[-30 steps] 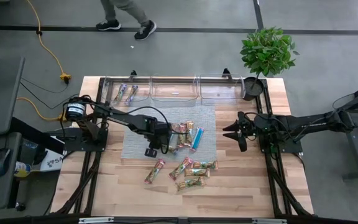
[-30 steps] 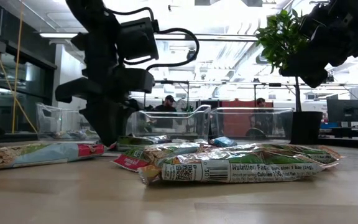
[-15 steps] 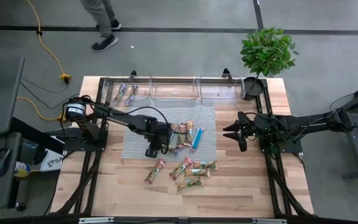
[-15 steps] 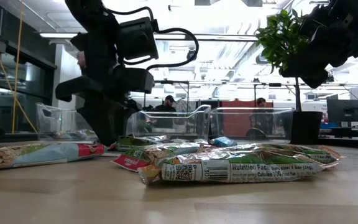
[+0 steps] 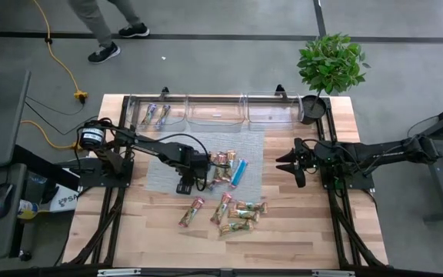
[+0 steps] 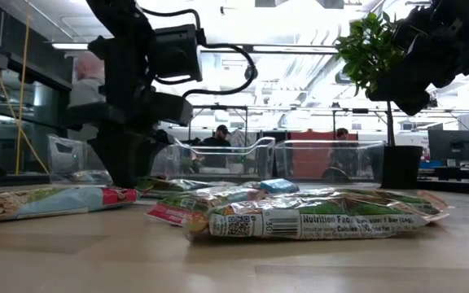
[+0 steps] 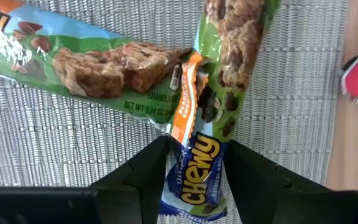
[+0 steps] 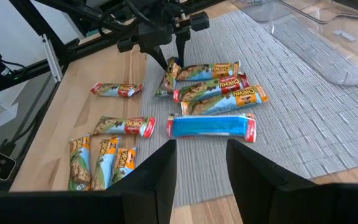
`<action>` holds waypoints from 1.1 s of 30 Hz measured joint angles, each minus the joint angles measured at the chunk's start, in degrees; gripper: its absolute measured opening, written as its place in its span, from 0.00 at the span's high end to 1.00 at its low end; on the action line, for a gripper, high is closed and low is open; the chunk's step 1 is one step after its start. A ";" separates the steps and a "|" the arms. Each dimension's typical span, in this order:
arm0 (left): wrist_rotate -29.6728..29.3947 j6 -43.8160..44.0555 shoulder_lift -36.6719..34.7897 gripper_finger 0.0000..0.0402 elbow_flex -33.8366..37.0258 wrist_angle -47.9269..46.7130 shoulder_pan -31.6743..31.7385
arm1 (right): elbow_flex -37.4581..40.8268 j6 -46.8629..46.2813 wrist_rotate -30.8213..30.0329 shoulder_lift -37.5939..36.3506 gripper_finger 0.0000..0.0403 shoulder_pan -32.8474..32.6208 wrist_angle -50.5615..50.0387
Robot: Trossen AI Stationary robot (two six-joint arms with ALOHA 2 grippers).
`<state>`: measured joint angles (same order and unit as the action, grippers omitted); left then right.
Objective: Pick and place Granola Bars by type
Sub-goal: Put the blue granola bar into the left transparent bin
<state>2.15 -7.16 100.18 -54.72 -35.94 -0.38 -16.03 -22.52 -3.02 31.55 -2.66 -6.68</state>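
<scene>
Several granola bars [image 5: 221, 164] and one bright blue bar [image 5: 238, 172] lie bunched on a grey mat [image 5: 164, 150]. More bars [image 5: 237, 211] lie flat on the bare wood nearer the front edge, and two or three sit in the left clear bin [image 5: 154, 114]. My left gripper [image 5: 194, 178] stands low over the mat at the left end of the bunch, part open around a blue-orange-green Chewy bar [image 7: 194, 165]. My right gripper [image 5: 293, 163] hangs open above the table's right side, touching nothing. My left gripper has the Chewy bar's near end [image 7: 191, 186] between its two fingers [image 7: 149, 177], which come from above pointing down and lie across the bar. The bar lies flat on the mat. One green-wrapped bar's end lies against its side.
Three clear bins stand in a row along the far edge, the middle one [image 5: 215, 111] and the right one [image 5: 271, 110] nearly bare. A potted plant [image 5: 331, 65] stands at the far right corner. A person walks on the floor beyond the table [image 5: 102, 23].
My left gripper has moved a little toward the table's left edge, staying low. The bunch of bars on the mat, the blue one included, has slid the same way with it.
</scene>
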 joint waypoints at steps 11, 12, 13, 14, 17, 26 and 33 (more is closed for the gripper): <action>0.26 2.93 0.02 0.74 -0.15 -0.18 0.00 | 0.00 0.02 0.02 -0.02 0.69 -0.02 0.00; 0.66 2.98 0.04 0.77 -0.38 -0.37 0.01 | 0.00 0.02 0.02 -0.01 0.69 -0.02 0.00; 1.40 3.05 0.05 0.80 -0.68 -0.62 0.05 | 0.00 0.00 0.02 0.00 0.69 -0.02 0.00; 2.03 3.14 0.09 0.84 -1.03 -0.96 0.12 | 0.00 0.02 0.00 0.00 0.69 -0.01 0.00; 3.21 3.17 0.16 0.92 -2.94 -2.79 0.13 | 0.00 0.02 0.02 -0.01 0.69 -0.02 0.00; 5.55 2.81 0.44 0.92 -16.72 -20.43 0.03 | 0.00 0.02 0.00 -0.01 0.69 -0.01 -1.59; -10.63 2.55 0.20 0.93 -29.69 -24.07 1.04 | 0.00 0.02 0.00 -0.02 0.69 0.00 -1.73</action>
<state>-8.48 -4.61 100.38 -84.41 -60.01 0.66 -16.03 -22.50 -3.03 31.53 -2.66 -8.40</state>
